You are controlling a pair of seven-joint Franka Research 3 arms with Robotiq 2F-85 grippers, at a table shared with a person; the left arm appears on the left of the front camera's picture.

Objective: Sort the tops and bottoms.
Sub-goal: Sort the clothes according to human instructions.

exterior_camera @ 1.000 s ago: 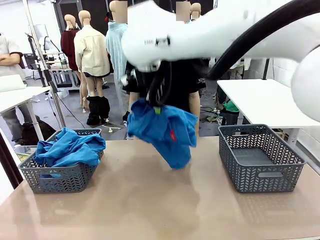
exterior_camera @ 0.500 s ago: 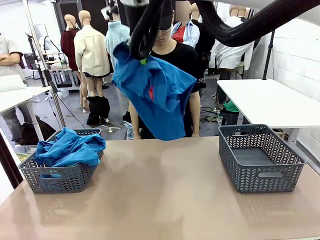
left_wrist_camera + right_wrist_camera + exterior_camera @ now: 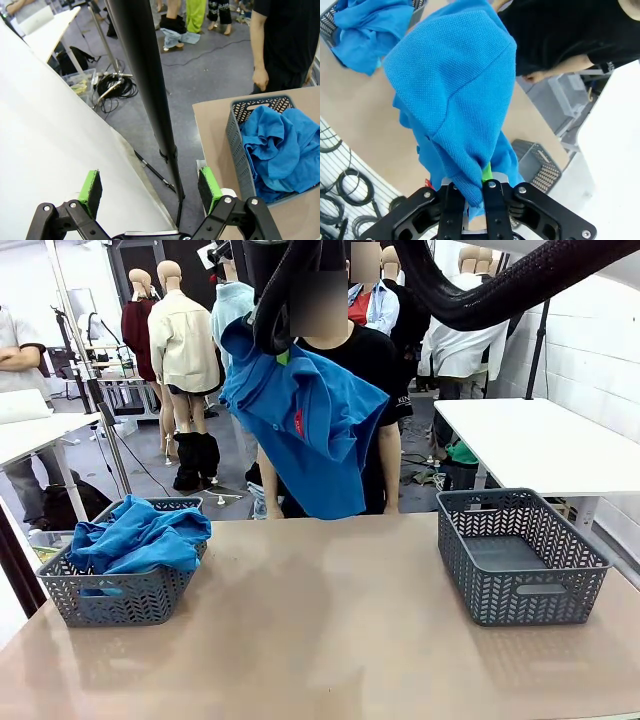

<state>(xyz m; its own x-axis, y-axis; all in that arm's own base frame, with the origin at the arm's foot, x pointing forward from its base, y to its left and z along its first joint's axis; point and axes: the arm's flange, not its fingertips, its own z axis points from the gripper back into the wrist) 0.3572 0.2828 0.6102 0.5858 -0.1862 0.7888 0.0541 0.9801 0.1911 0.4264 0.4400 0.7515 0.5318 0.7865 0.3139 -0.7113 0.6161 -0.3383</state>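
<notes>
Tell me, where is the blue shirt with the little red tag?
The blue shirt hangs high over the table's middle in the front view, pinched in the right gripper, in front of the person in black and between the two grey baskets.

right arm [image 3: 500, 280] cropped above, basket [image 3: 240, 145] half cut off

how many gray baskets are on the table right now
2. The left basket sits at the table's left edge, piled with blue tops. The right basket sits near the right edge, with nothing showing inside.
</notes>
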